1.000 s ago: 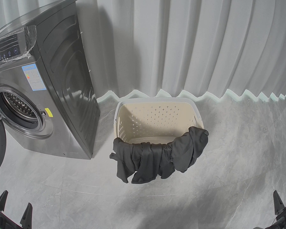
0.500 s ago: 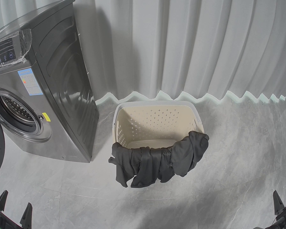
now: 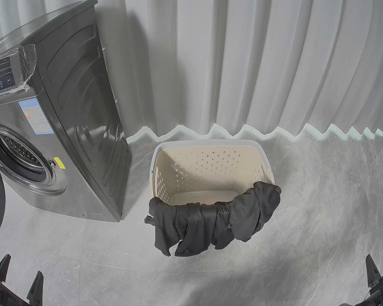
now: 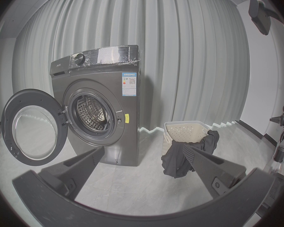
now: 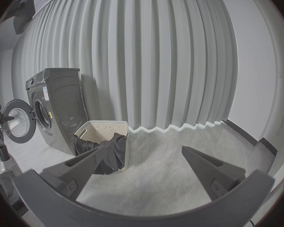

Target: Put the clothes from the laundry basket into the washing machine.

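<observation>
So the dark clothes [image 3: 208,224] are draped over the near rim of the laundry basket [image 3: 208,166], hanging down its outside wall onto the grey floor [image 3: 319,217]. The washing machine [image 3: 85,120] sits just to the left of the basket, its round door [image 4: 34,128] swung wide open. The left pincer [image 3: 22,266] and the right pincer [image 3: 379,251] are both well short of the basket, one off to each side, spread wide and gripping nothing.

Facing a white pleated curtain [image 3: 251,52] hanging well ahead of the left gripper [image 3: 22,264]; overlooking grey marbled floor [image 3: 327,217] spreading beneath it, glowing pale along the curtain's foot.
</observation>
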Controlling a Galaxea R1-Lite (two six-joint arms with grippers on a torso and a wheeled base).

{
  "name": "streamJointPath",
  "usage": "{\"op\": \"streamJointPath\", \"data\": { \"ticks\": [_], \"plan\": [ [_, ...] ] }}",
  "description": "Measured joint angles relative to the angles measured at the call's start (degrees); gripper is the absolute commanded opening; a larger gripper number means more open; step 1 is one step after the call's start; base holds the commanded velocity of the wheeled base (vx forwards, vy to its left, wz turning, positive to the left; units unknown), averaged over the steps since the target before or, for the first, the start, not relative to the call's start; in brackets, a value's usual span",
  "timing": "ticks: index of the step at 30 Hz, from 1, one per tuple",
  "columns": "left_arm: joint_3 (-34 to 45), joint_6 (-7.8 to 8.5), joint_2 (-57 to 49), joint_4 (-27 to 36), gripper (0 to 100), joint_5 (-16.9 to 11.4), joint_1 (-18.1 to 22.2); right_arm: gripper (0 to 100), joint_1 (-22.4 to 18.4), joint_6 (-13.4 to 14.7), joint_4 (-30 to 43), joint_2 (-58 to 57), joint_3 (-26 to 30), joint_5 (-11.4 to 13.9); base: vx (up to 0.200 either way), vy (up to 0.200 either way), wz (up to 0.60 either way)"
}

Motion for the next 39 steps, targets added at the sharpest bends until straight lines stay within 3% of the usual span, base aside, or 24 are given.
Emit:
{"op": "streamJointPath", "data": {
  "ticks": [13,20,29,39],
  "plan": [
    [0.00,0.02,0.00,0.00,100,-0.05,0.00,100,0.05,1.61,-0.62,0.00,0.00,-0.24,0.000,0.000,0.00],
    [0.00,0.13,0.00,0.02,100,-0.05,0.00,100,1.13,3.77,-0.65,2.54,-7.61,0.39,0.000,0.000,0.00],
    [0.00,0.13,0.00,0.00,100,-0.02,0.00,100,5.77,5.55,-1.23,20.87,-12.18,2.01,0.000,0.000,0.00],
    [0.00,0.11,0.00,0.00,100,-0.02,0.00,100,9.56,6.70,-14.31,48.85,-12.46,3.60,0.020,0.000,0.00]
  ]
}}
